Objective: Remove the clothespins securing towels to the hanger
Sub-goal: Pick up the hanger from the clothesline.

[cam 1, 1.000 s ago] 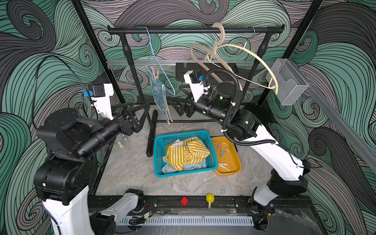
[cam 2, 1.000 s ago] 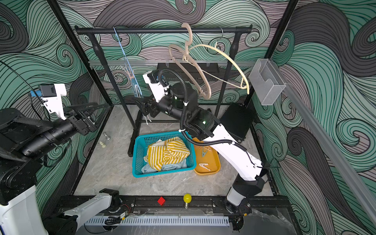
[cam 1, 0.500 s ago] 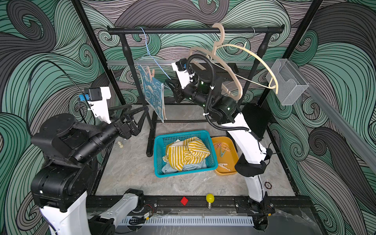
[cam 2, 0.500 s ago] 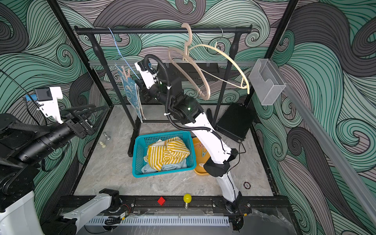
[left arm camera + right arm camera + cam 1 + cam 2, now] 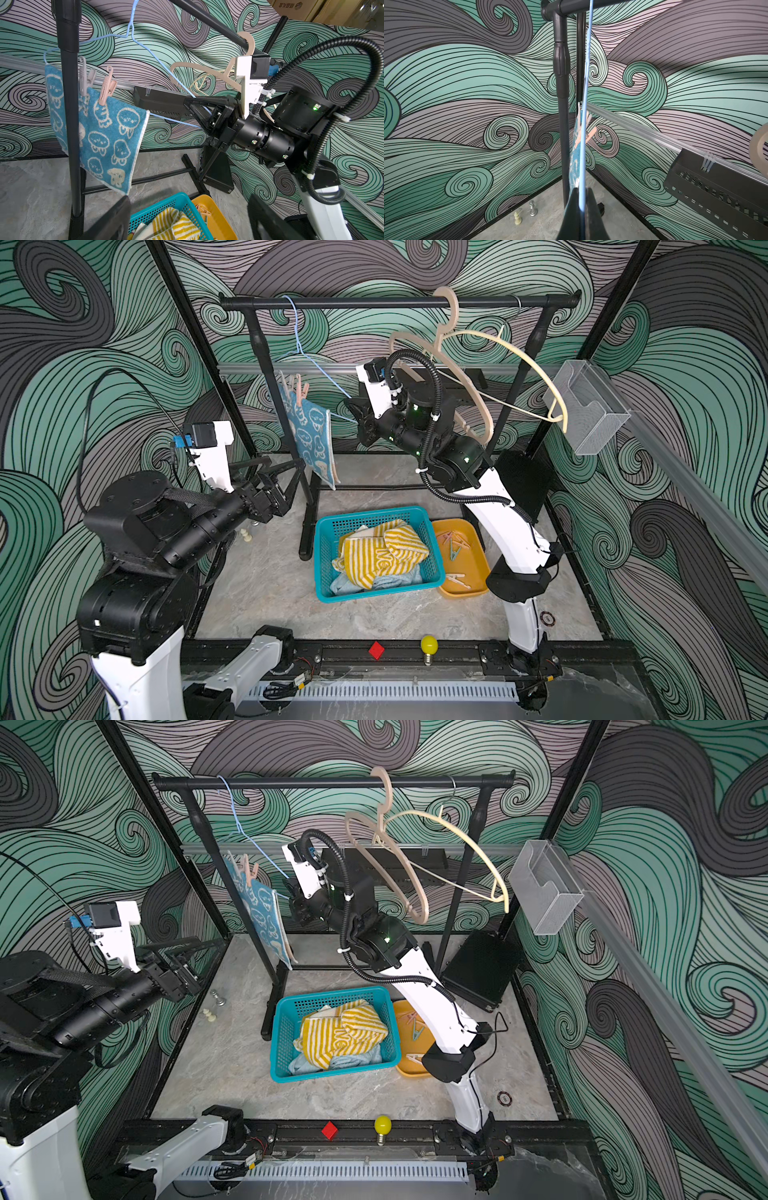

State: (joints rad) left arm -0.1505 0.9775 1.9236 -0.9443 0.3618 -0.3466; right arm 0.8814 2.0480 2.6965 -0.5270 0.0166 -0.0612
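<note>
Nearest, logged left hand (image 5: 296, 473) spread wide, holding nothing, beside rack post (image 5: 307, 522). Past it, found blue basket (image 5: 376, 516) on table (image 5: 266, 585) with striped towel (image 5: 382, 556) atop pale-blue towel (image 5: 390, 580); alongside, orange tray (image 5: 461, 593) with loose clothespins (image 5: 453, 549). Farther back, saw bunny towel (image 5: 311, 435) hanging from blue wire hanger (image 5: 320, 369), fastened by two clothespins (image 5: 107, 87), grey and pink. Spotted right hand (image 5: 353, 416) clamped on hanger's wire.

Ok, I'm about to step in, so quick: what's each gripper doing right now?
Left gripper: open, holding nothing.
Right gripper: shut on the blue wire hanger.
</note>
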